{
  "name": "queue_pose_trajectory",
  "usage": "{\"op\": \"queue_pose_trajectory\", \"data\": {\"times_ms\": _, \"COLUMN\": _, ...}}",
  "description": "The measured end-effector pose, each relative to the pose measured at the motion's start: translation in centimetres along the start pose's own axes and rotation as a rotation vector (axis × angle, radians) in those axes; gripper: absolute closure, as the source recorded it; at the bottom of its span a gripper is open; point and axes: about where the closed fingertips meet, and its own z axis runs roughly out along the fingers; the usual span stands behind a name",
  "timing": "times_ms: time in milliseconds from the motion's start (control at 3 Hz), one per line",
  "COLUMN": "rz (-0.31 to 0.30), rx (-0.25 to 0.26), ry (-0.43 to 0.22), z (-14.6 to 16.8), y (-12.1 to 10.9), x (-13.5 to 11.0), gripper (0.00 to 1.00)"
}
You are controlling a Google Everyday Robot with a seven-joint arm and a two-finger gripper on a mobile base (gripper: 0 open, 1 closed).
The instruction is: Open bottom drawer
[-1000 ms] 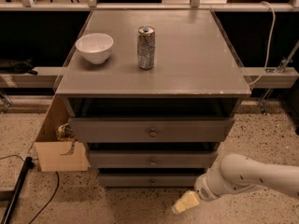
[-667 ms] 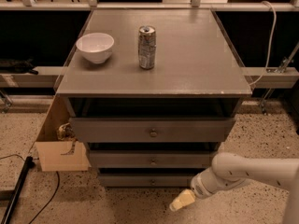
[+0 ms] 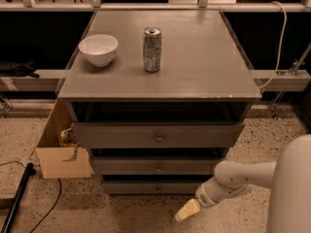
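Cable [image 3: 14,198] is recorded at the far left, lying dark across the speckled floor [image 3: 121,217]. A brown box [image 3: 63,161] is set against the left side of the grey cabinet [image 3: 204,67]. On the cabinet top, a white bowl [image 3: 98,49] is placed near the left edge, upright, and a metal can [image 3: 152,49] stands upright just to its right, apart from it.

Three grey drawer fronts are stacked below the top. The top drawer [image 3: 121,135] is the widest, the middle drawer [image 3: 121,166] is narrower, and the bottom drawer [image 3: 131,187] sits lowest, at the foot of the cabinet just above the floor. A small round knob [image 3: 158,189] is fitted at its centre. Its front appears pushed in.

The gripper [image 3: 187,210] is held low over the floor, below and to the right of the bottom drawer's knob, clear of it. Whether the gripper is open or closed cannot be told. The white arm [image 3: 243,176] reaches in from the lower right. A white cord [image 3: 281,38] hangs at the far right.
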Motion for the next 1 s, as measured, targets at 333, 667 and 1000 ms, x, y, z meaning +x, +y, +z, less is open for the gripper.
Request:
{"op": "queue_pose_trajectory", "data": {"times_ms": 333, "rz": 0.004, "rx": 0.01, "ry": 0.007, "z": 1.7, "y": -0.2, "x": 0.1, "gripper": 0.0}}
{"op": "queue_pose_trajectory", "data": {"times_ms": 667, "rz": -0.014, "rx": 0.025, "ry": -0.007, "z": 3.9, "y": -0.7, "x": -0.6, "gripper": 0.0}}
{"op": "queue_pose_trajectory", "data": {"times_ms": 1000, "rz": -0.043, "rx": 0.063, "ry": -0.024, "z": 5.9, "y": -1.3, "x": -1.7, "gripper": 0.0}}
